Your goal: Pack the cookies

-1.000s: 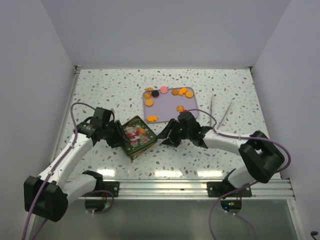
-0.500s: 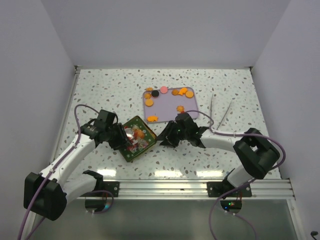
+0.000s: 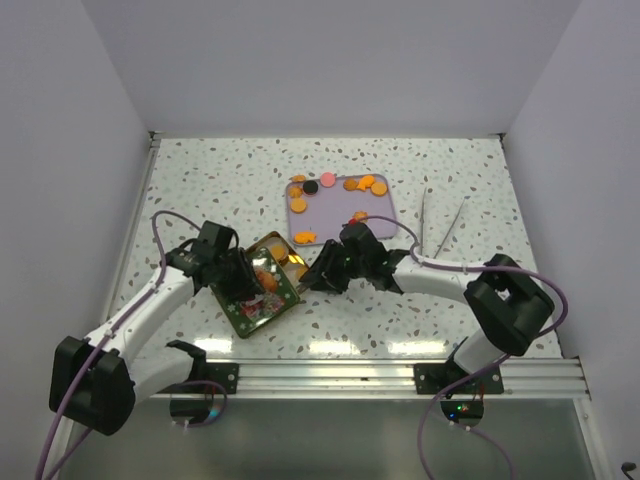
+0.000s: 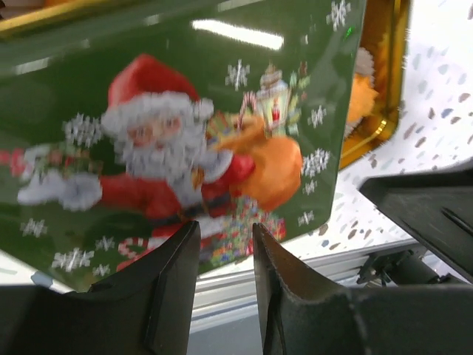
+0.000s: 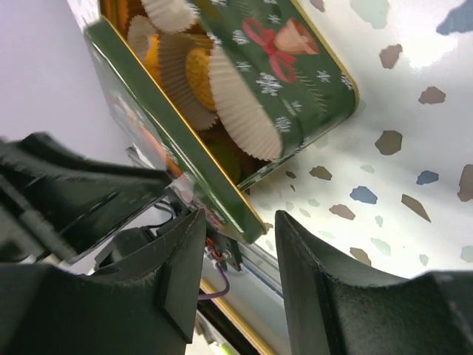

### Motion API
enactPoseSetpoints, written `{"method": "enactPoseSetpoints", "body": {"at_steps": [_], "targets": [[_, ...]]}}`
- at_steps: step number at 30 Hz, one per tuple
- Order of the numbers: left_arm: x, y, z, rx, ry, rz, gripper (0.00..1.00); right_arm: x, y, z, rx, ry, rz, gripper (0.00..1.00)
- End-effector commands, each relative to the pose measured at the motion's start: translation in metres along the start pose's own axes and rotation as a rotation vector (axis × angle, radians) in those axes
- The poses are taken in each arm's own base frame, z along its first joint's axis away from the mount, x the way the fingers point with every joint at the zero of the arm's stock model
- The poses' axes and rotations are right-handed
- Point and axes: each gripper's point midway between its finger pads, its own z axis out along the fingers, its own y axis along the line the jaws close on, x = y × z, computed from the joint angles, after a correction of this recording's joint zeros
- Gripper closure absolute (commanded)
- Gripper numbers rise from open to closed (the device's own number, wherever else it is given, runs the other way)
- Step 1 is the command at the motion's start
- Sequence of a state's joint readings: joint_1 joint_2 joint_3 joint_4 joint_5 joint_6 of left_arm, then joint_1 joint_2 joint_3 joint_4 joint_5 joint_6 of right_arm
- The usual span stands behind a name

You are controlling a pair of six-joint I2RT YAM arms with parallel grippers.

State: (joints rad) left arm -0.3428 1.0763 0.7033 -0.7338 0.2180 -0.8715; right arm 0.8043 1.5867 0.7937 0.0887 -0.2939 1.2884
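Loose cookies point(image 3: 362, 184), mostly orange with a black and a pink one, lie on a lilac tray point(image 3: 335, 215). Nearer me a green Christmas tin point(image 3: 283, 252) stands uncovered, with cookies point(image 5: 198, 74) in white paper cups point(image 5: 240, 103) inside. Its Santa lid point(image 3: 258, 303) is tilted up and shifted toward the near left. My left gripper point(image 3: 237, 278) is part open over the lid point(image 4: 185, 111) at its lower edge, fingers point(image 4: 177, 274) overlapping it. My right gripper point(image 3: 312, 280) is open, and a corner of the lid point(image 5: 170, 148) pokes between its fingers point(image 5: 310, 259) without clear contact.
Two thin metal sticks point(image 3: 440, 225) lie on the speckled table to the right of the tray. The aluminium rail point(image 3: 400, 375) runs along the near edge. White walls close in the left, back and right sides.
The lid has come off the tin, tilting and sliding toward the near left with my left gripper. My right gripper has moved left to the tin's corner and narrowed slightly.
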Motion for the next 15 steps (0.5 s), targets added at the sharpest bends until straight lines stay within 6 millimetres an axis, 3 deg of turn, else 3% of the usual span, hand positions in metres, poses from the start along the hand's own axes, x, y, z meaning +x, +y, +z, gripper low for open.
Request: {"method": "enactPoseSetpoints", "body": {"at_steps": [1,3,7,15], "targets": [[-0.006,0.002,0.018,-0.01,-0.013,0.016,0.61,-0.014,0.04,-0.023,-0.064,-0.072,-0.12,0.53],[-0.006,0.005,0.025,-0.027,0.002,0.019,0.61,-0.017,0.056,-0.029,-0.096,-0.084,-0.15,0.53],[-0.012,0.003,0.037,-0.039,0.011,0.024,0.61,-0.013,0.066,-0.029,-0.096,-0.063,-0.201,0.53],[-0.029,-0.01,0.044,-0.045,0.006,0.042,0.62,-0.008,0.066,-0.019,-0.081,-0.022,-0.263,0.48]]}}
